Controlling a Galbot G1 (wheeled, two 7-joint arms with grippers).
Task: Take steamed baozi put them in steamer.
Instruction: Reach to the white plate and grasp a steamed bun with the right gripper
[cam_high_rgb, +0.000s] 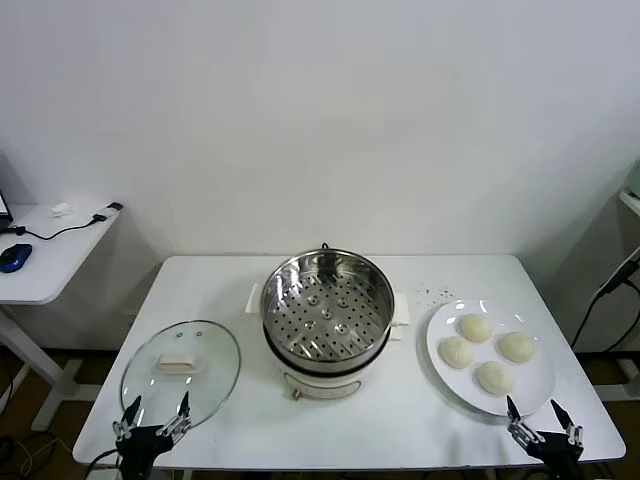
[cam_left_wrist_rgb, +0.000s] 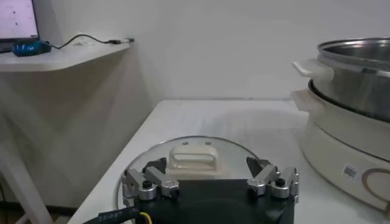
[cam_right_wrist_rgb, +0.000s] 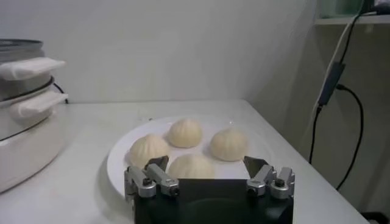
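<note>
White wall behind, the table (cam_high_rgb: 230, 290) carries the steamer (cam_high_rgb: 326, 310) at centre and four baozi (cam_high_rgb: 486, 352) on a plate (cam_high_rgb: 535, 392) at lower right, probably soft and light, best pinched gently at the sides by the spread right gripper (cam_high_rgb: 540, 418); left gripper (cam_high_rgb: 152, 412) spread, idle.

Plain white wall (cam_high_rgb: 320, 110) behind a white table (cam_high_rgb: 220, 290), a white side desk (cam_high_rgb: 45, 255) at left carrying a blue mouse (cam_high_rgb: 14, 257) and black cable (cam_high_rgb: 70, 226), dark cables (cam_right_wrist_rgb: 332, 79) hanging at right, even indoor light
</note>
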